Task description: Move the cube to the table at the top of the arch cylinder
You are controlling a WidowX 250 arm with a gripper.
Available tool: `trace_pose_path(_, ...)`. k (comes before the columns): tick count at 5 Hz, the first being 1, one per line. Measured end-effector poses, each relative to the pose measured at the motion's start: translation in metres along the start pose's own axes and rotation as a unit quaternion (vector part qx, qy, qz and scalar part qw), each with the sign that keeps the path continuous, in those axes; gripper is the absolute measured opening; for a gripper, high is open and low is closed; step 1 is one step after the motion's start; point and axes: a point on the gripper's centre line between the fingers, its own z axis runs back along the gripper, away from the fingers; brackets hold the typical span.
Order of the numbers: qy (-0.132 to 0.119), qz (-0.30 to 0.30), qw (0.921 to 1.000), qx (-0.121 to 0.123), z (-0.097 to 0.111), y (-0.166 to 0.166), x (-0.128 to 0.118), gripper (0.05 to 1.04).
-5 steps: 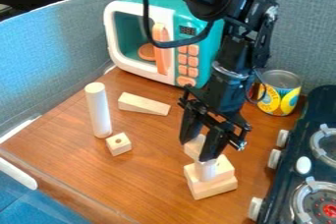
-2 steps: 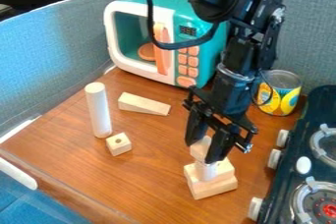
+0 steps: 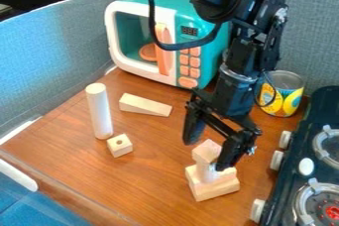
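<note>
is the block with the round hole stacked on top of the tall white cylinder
No, the block with the round hole sits down beside the foot of the upright tall white cylinder.

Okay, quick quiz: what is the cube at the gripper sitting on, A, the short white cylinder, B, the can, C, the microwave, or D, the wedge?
A: the cube sits atop the short white cylinder, which rises from the wooden base, and the gripper is open at the cube.
</note>
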Motion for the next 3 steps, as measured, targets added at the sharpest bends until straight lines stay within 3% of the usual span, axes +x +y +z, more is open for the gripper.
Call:
trace_pose_path(1, 0.0, 0.001, 1.0, -0.005, 0.0, -0.002, 0.0, 1.007)
trace_pose_path(2, -0.021, 0.008, 0.9996, -0.018, 0.007, -0.001, -0.01, 1.001)
trace_pose_path(3, -0.095, 0.021, 0.995, -0.021, 0.038, 0.006, -0.029, 1.001)
